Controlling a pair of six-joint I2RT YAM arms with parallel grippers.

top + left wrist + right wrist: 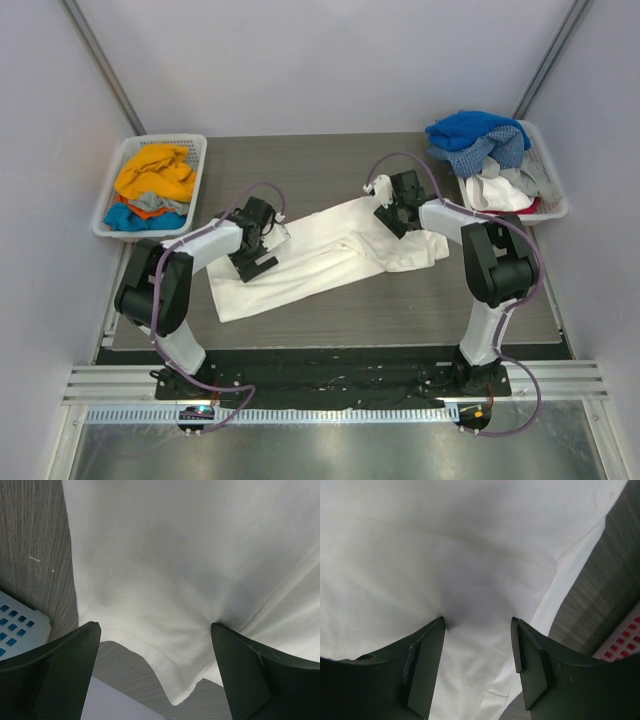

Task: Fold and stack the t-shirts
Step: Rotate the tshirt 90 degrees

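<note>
top view: the big white t-shirt lies flat on the grey table, slanting from near left to far right. my left gripper is over its left part and my right gripper is over its far right part. more shirts sit in heaps in the left basket and the right basket.

left wrist view: the left gripper is spread wide with nothing in it. soft, thin cloth with small wrinkles lies under it. a hem corner pokes out onto the streaky table.

right wrist view: the right gripper is partly spread. its tips touch the cloth and one makes a little dent. i see no pinch yet. a sewn edge runs down the right side.

i think the step is grabbing the shirt for a fold. to do it well, i should go low, press gently, catch the edge cleanly, and lift both sides together so the floppy cloth does not bunch.
</note>
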